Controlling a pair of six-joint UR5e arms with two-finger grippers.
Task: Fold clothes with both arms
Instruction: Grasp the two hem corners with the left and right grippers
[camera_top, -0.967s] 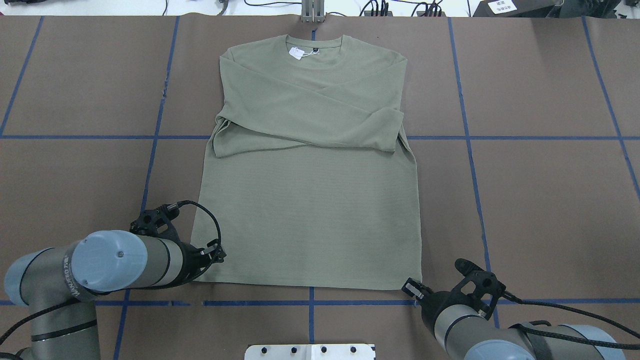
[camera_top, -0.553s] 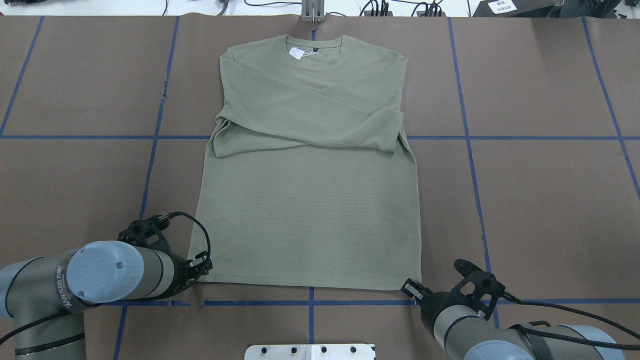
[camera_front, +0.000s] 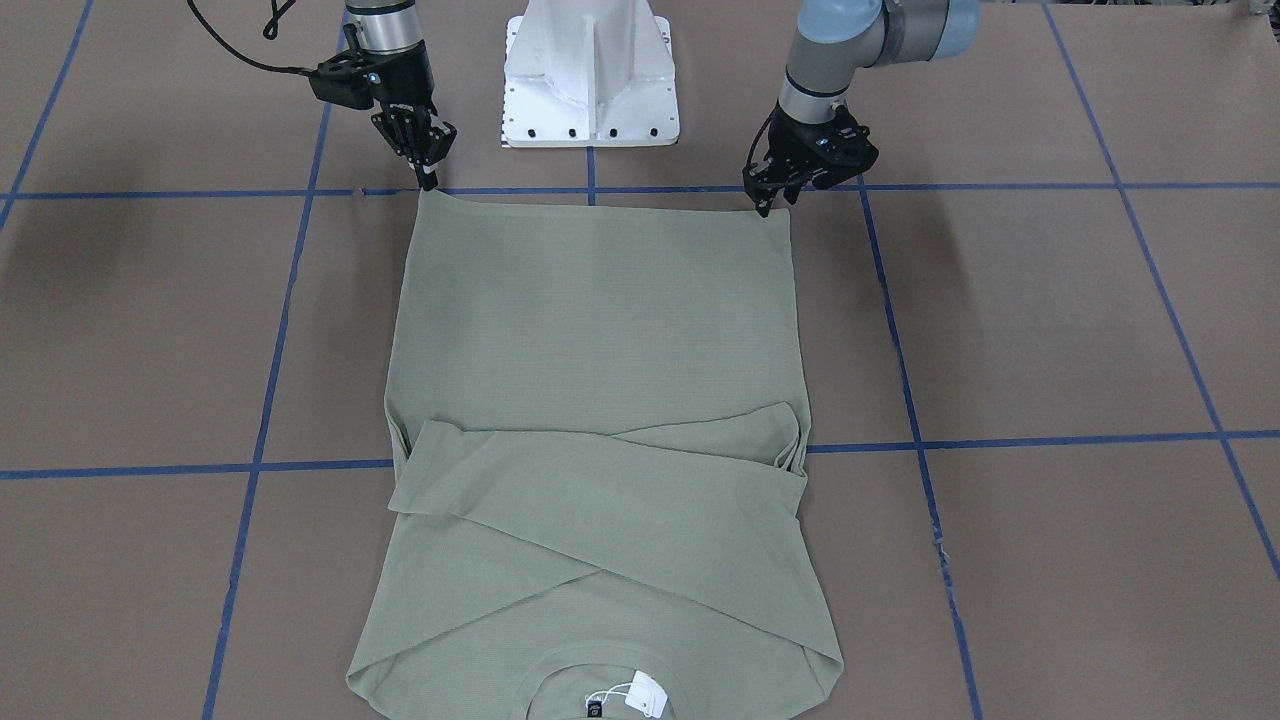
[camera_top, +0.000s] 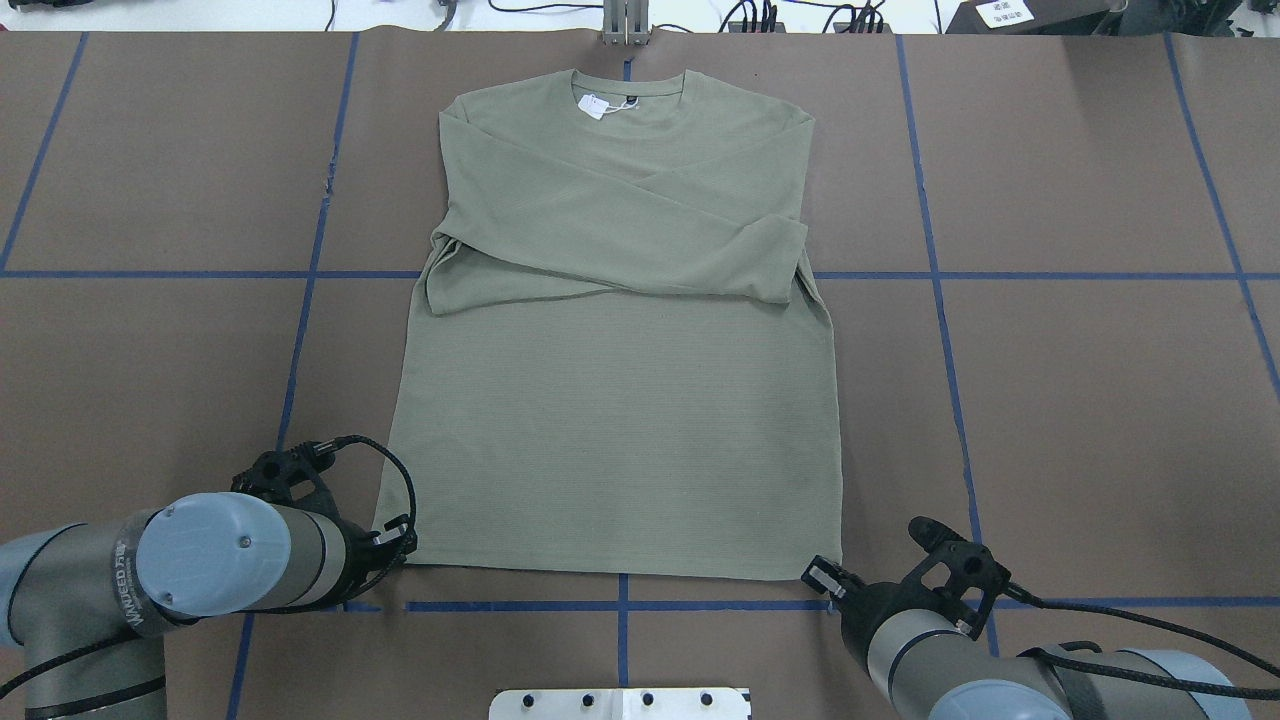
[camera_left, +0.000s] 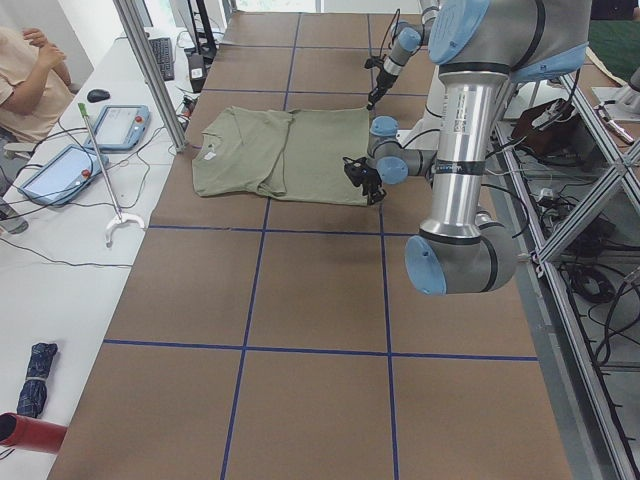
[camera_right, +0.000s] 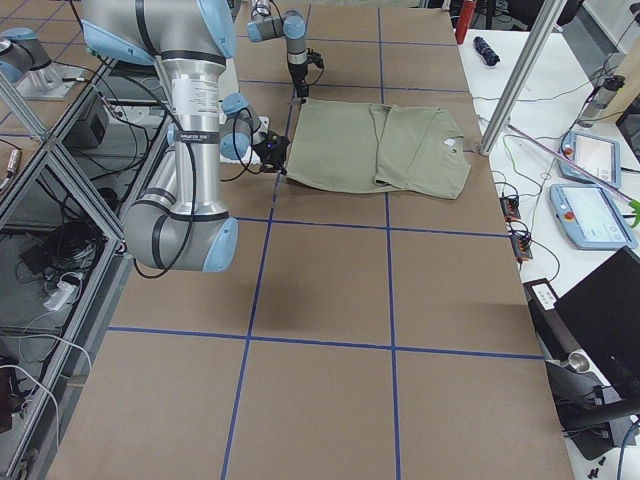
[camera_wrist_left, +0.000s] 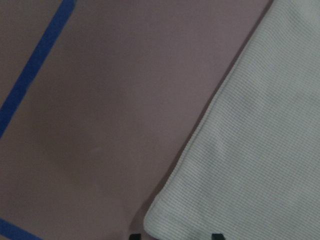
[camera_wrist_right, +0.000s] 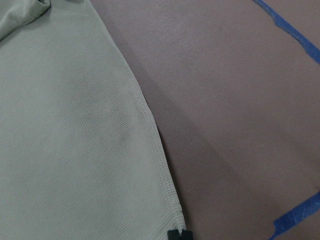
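So the pale sage-green long-sleeved knit shirt (camera_top: 610, 440) lies flat on the brown desk (camera_top: 1100, 400). The left silver-grey arm (camera_top: 215, 570) has its jaws spread around the near hem corner. On the right silver-grey arm (camera_top: 920, 650) the jaws are pressed together and seem to be pinching its corner, I'd guess to carry the hem up to the collar. Sleeves are crossed further up.

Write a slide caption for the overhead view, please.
Left tool and right tool at the hem corners of a shirt, sleeves crossed over its chest.
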